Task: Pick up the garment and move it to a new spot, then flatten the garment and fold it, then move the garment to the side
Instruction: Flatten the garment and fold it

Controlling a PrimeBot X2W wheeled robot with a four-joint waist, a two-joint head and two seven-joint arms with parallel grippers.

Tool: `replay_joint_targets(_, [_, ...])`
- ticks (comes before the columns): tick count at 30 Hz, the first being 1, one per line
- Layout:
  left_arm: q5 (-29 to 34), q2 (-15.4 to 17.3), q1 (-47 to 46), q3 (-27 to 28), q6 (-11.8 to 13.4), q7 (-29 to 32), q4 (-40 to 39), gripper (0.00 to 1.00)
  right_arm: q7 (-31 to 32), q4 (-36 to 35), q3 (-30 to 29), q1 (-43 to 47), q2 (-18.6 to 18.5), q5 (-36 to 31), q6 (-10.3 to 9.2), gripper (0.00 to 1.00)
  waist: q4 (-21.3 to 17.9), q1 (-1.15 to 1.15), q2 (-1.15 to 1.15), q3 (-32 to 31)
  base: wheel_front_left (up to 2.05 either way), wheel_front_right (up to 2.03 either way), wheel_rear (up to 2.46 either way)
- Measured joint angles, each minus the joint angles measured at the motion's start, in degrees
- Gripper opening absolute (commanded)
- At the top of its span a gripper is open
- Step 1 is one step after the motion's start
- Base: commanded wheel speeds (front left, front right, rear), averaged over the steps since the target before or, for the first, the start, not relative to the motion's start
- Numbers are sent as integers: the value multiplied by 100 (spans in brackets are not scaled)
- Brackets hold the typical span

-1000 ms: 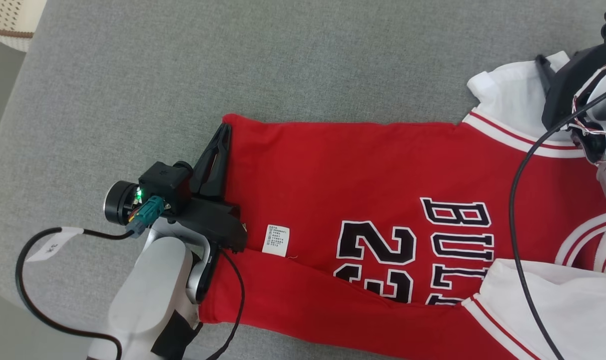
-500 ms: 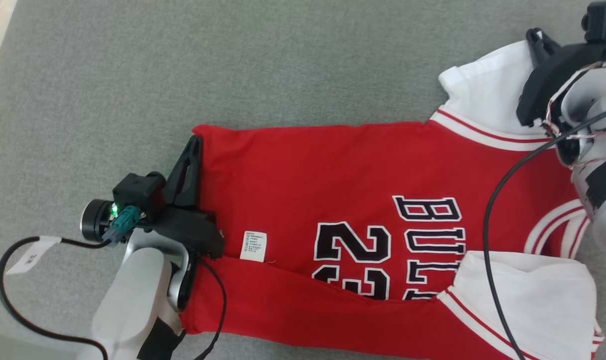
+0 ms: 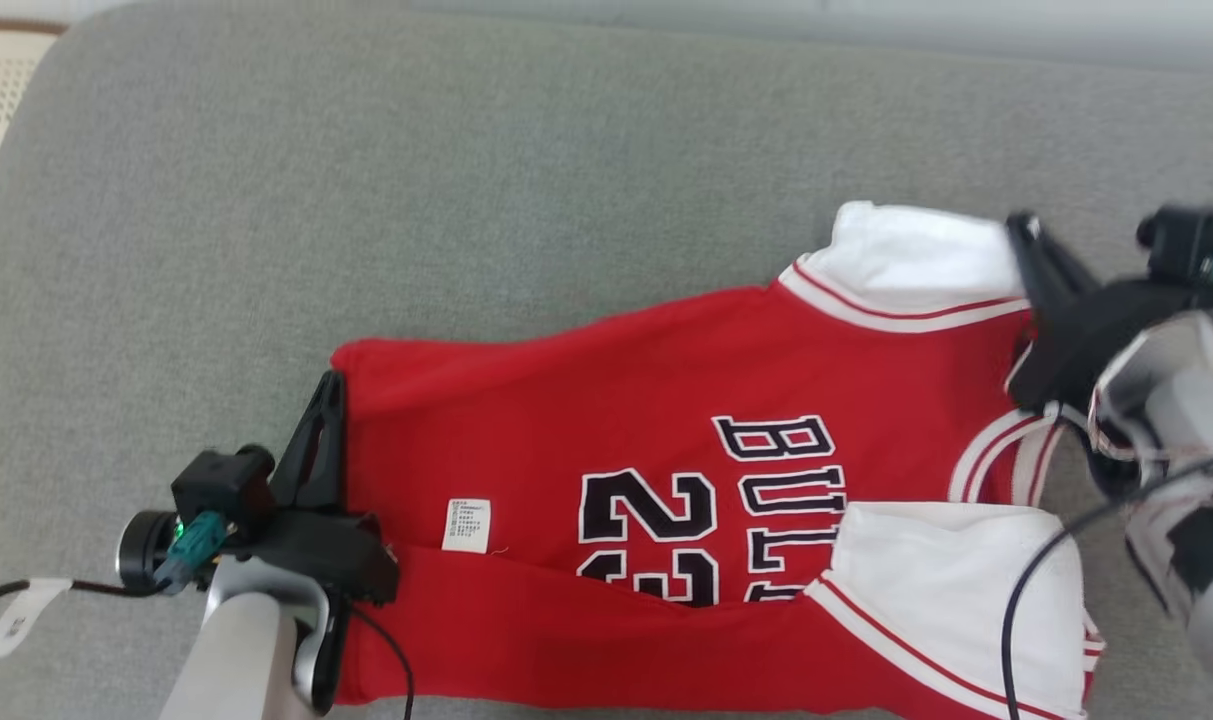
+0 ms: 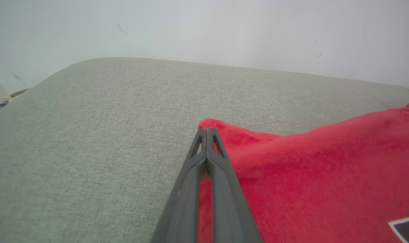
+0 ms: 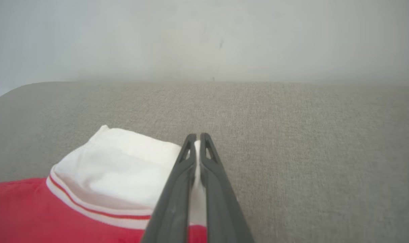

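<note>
One garment (image 3: 586,400) lies on one grey cushion (image 3: 366,200), with two white sleeves (image 3: 916,255) and one label (image 3: 467,524). Two grippers flank the garment: left gripper (image 3: 332,382), right gripper (image 3: 1018,224).

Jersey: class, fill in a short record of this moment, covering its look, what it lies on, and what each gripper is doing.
garment: red jersey, black lettering
surface: grey cushion
lie: spread out, near edge folded over
left gripper: shut on the red corner
right gripper: shut on the far white sleeve
</note>
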Motion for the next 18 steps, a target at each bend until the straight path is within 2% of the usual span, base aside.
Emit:
replay_joint_targets(9, [123,18,623,404,-105,0,65,0,-119,-1125,32,1494,-165,434,0,0,-278,0,0,-509,0,0,0])
replay_joint_targets(18, [180,27,1169,732,-153,0,274,0,-119,-1758,-259,2608,-227,511,0,0,-518,-1,0,-870,0,0,0])
